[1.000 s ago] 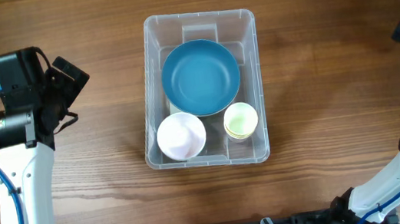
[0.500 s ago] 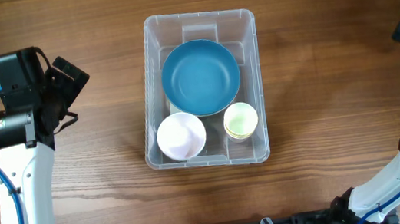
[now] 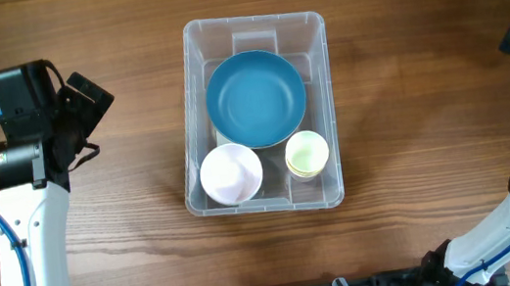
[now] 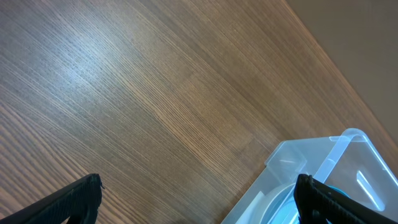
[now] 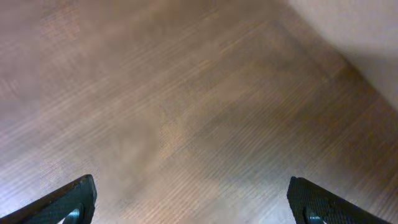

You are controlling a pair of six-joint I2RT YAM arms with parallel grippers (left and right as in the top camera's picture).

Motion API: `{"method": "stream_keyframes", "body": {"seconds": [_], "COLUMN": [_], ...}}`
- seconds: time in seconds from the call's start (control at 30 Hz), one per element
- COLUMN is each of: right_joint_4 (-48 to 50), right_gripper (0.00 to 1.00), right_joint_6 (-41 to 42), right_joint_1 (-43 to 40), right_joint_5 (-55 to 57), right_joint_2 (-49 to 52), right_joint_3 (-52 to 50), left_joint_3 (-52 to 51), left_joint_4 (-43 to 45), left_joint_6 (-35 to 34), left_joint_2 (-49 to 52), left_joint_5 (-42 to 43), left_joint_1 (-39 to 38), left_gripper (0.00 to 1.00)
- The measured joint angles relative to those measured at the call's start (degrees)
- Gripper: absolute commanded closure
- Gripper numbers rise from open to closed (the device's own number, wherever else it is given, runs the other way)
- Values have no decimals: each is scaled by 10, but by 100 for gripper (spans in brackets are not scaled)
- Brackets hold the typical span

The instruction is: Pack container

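The container [image 3: 221,37] stands on the table [image 3: 150,246] about halfway between the left and right edges, its long sides running from the near edge toward the far one. It is upright and open at the top. Inside, a blue bowl [image 3: 255,98] sits in the far half and leaves a gap to the long wall toward the right edge. In the near half a white bowl [image 3: 230,174] sits on the side toward the left edge and a pale green cup [image 3: 307,153] on the side toward the right edge. Both are just beside the blue bowl; whether the white bowl's rim touches it or only overlaps it from above I cannot tell. The left gripper [image 4: 199,199] hangs over bare wood toward the left edge, well apart from the container, its jaws spread wide with nothing between them. Its wrist camera looks along the table at one rounded corner of the container, with the table's edge running behind that corner. The right gripper [image 5: 191,196] is out by the right edge, toward the far right corner, also well apart from the container. Its jaws are likewise wide and empty, and its camera gives a blurred view of wood grain with a table edge at the upper right.
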Motion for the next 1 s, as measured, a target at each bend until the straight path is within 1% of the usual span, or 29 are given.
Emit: {"method": "stream_keyframes", "body": {"seconds": [0.07, 0.13, 0.2, 0.23, 0.3, 0.37, 0.4, 0.43, 0.53, 0.67, 0.73, 1.0], "right_joint_4": [47, 132, 202, 246, 277, 287, 287, 288, 251, 140, 88, -122], "right_gripper": [0, 0, 0, 0, 0, 0, 0, 0, 0, 0, 0, 0], "right_joint_6": [10, 35, 70, 104, 156, 199, 226, 234, 254, 267, 271, 277], "right_joint_1": [0, 0, 1, 4, 12, 24, 40, 47, 73, 89, 89, 89], "right_joint_5": [-22, -59, -94, -119, -146, -159, -162, -162, -151, -130, -121, -110], "right_joint_2": [0, 0, 0, -3, -18, -46, -93, -116, -229, -392, -457, -646], "right_joint_3": [-1, -3, -2, -1, -1, -2, -2, -2, -1, 3, 5, 6], "left_joint_3": [0, 0, 0, 0, 0, 0, 0, 0, 0, 0, 0, 0], "left_joint_4": [0, 0, 0, 0, 0, 0, 0, 0, 0, -1, 0, -2], "left_joint_6": [0, 0, 0, 0, 0, 0, 0, 0, 0, 0, 0, 0], "left_joint_2": [0, 0, 0, 0, 0, 0, 0, 0, 0, 0, 0, 0], "left_joint_5": [0, 0, 0, 0, 0, 0, 0, 0, 0, 2, 2, 2], "left_joint_1": [0, 0, 0, 0, 0, 0, 0, 0, 0, 0, 0, 0], "left_gripper": [0, 0, 0, 0, 0, 0, 0, 0, 0, 0, 0, 0]}}
